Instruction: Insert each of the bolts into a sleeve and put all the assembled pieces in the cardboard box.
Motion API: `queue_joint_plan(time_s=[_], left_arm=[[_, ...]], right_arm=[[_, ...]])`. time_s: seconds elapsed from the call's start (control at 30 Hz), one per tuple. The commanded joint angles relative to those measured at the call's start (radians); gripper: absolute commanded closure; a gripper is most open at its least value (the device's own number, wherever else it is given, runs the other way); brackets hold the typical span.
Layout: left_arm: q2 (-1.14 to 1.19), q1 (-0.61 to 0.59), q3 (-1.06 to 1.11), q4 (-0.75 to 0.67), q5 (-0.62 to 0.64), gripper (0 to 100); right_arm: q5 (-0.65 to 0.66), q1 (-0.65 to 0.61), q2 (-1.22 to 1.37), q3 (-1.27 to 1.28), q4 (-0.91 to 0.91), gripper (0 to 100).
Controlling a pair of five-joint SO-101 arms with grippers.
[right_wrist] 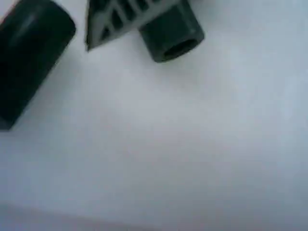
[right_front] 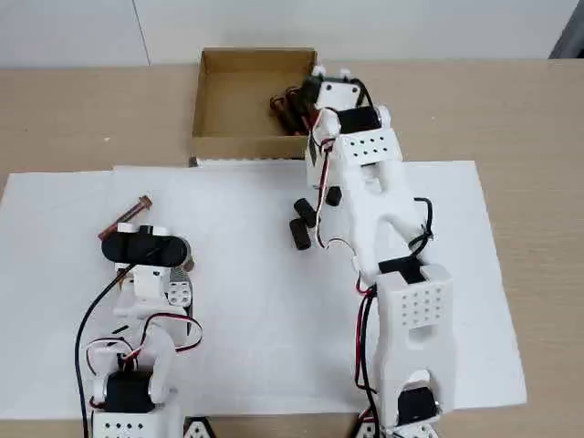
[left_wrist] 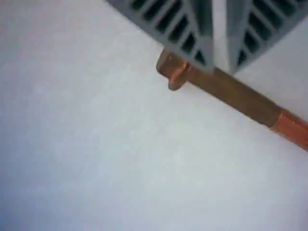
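Left arm tucked, right arm extended.

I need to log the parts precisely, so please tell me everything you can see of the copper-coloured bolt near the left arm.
The bolt looks like copper-coloured metal: a flat head, a smooth shank and a more orange, seemingly threaded end. It lies flat and slantwise on the white paper, with no sleeve on it. The left gripper stands over the shank close to the head; whether it touches the bolt cannot be told.
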Motion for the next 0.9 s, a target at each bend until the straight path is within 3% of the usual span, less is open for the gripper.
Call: queue_joint_plan(time_s=[0.0, 0.17, 0.37, 0.57, 0.87], left_arm=[[-0.011, -0.008, -0.013, -0.002, 0.002, 99], [-0.011, -0.008, -0.013, -0.002, 0.002, 99], [-0.011, -0.008, -0.013, -0.002, 0.002, 99], [-0.011, -0.008, -0.013, -0.002, 0.002, 99], [-0.011, -0.005, -0.013, -0.002, -0.002, 99]], right_arm=[[-0.009, 0.01, 0.013, -0.044, -0.035, 83.0], [-0.009, 0.01, 0.056, -0.044, -0.067, 85.3], [-0.009, 0.012, 0.102, -0.044, -0.082, 99.4], [-0.003, 0.01, 0.094, -0.052, -0.076, 99.5], [-0.008, 0.002, -0.059, -0.239, 0.145, 99.5]])
